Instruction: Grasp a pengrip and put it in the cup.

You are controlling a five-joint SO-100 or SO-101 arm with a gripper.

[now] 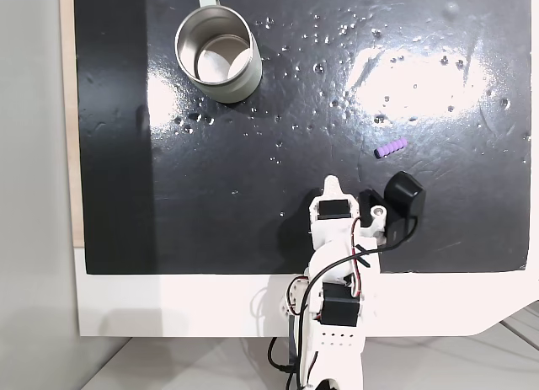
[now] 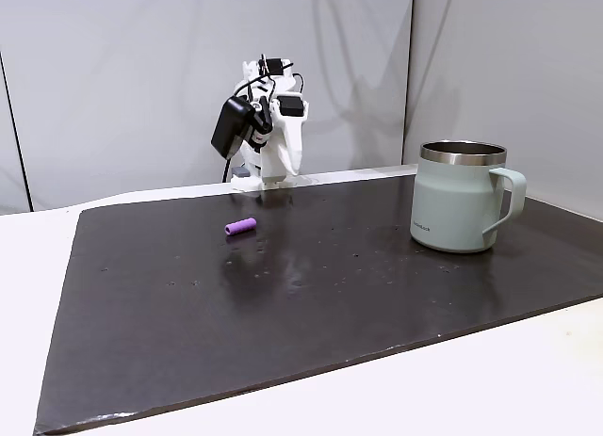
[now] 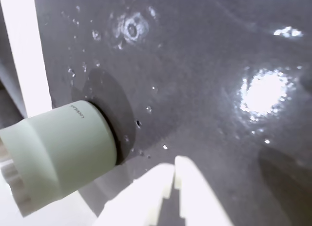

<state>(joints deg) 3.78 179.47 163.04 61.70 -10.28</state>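
Observation:
The light-purple pengrip (image 1: 389,147) lies on the black mat, right of centre in the fixed view from above; in the fixed side view the pengrip (image 2: 240,227) rests left of centre. The pale grey-green cup (image 1: 216,53) stands upright at the mat's far left corner, steel inside empty, and the cup (image 2: 460,197) is at the right from the side. The wrist view has the cup (image 3: 58,153) at its left edge. My white gripper (image 1: 333,186) (image 2: 285,165) (image 3: 174,163) is shut on nothing, held over the near part of the mat, a little short of the pengrip.
The black mat (image 1: 253,196) (image 2: 283,304) covers most of the white table (image 1: 168,306) and shows glare spots and small dimples. A black camera housing (image 1: 402,195) sits beside the gripper. Grey walls stand behind the arm.

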